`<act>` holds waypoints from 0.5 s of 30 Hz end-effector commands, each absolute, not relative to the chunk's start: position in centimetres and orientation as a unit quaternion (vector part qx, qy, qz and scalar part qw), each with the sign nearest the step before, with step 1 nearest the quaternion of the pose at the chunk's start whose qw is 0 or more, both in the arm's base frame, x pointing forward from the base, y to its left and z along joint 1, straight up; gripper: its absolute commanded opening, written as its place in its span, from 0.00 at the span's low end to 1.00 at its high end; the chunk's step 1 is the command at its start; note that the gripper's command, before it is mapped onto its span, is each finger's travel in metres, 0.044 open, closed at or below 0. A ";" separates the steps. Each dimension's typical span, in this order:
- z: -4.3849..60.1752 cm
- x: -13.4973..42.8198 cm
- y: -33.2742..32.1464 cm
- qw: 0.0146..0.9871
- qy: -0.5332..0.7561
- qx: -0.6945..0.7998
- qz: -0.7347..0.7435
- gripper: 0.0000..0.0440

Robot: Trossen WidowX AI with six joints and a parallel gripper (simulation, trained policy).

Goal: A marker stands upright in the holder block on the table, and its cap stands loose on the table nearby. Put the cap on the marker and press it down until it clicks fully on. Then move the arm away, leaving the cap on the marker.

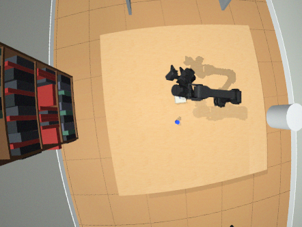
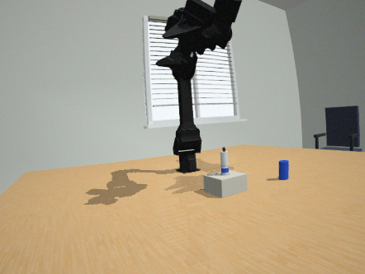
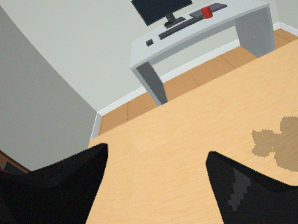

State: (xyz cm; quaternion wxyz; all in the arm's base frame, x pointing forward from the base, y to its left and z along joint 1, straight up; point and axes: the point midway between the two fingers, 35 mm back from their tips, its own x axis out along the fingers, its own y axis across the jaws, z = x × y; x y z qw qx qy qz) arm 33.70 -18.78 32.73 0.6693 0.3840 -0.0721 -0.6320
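The white marker (image 2: 224,158) stands upright in the pale holder block (image 2: 233,186) (image 1: 180,100), its dark tip up and bare. In the top view the arm covers part of the block. The blue cap (image 1: 177,122) (image 2: 283,170) stands alone on the table, apart from the block, to its right in the exterior view. My gripper (image 1: 176,68) (image 2: 161,49) (image 3: 159,155) is open and empty, high above the table. It points away from the cap. Neither marker nor cap shows in the wrist view.
The wooden table (image 1: 143,147) (image 2: 103,239) (image 3: 150,175) bears the arm's shadow. A grey desk (image 3: 200,40) with a monitor (image 3: 160,9) and a red cup (image 3: 207,12) stands beyond the table edge. A bookshelf (image 1: 37,109) stands at the left in the top view.
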 end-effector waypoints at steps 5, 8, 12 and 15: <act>30.8 35.5 -17.2 0.671 -0.041 0.406 -0.619 0.72; 30.0 36.1 -16.5 0.670 -0.029 0.415 -0.615 0.72; 29.1 36.9 -15.6 0.669 -0.013 0.425 -0.610 0.72; 28.3 37.4 -14.9 0.667 0.000 0.433 -0.606 0.72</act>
